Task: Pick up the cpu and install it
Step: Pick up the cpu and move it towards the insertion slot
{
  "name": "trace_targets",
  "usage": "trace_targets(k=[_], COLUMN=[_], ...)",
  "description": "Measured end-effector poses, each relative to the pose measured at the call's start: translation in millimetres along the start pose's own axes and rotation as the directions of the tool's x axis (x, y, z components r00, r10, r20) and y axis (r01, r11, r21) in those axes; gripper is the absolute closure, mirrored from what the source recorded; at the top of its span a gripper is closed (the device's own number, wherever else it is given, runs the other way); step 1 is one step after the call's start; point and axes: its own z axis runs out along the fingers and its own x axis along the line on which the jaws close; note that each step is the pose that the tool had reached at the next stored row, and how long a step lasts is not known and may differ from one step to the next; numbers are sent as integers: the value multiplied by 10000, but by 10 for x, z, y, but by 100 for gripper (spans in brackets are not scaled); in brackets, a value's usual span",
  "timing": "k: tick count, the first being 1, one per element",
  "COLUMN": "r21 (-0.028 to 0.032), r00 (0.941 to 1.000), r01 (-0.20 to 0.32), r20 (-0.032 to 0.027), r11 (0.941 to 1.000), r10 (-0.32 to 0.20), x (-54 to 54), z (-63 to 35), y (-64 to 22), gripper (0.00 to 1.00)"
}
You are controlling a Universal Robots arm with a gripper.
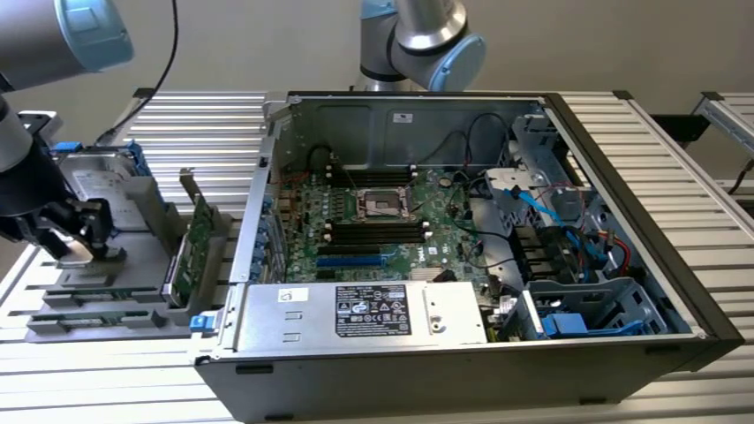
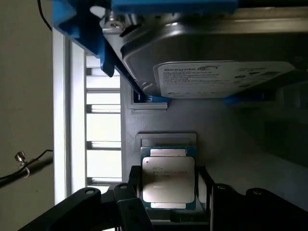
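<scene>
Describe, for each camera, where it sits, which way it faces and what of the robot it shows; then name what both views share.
Exterior view: off the arm, raised, looking down into the open computer case; the arm and the pincer show at the exterior view's left.
Wrist view: on the wrist, looking along the pincer at the cpu and the hard drive beyond it.
Shared: the pincer and the gray parts tray.

Grey tubular arm (image 1: 30,49) with light-blue joint caps — black end effector (image 1: 73,252).
</scene>
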Motion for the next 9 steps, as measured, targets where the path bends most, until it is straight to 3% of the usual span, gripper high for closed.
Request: trace_targets(k=[9], r21=[0], r00=[10000], r01=[-1], r20=[-1], r11=[10000], r10=[1], x=[12], z=[-297], y=[16], gripper=[45])
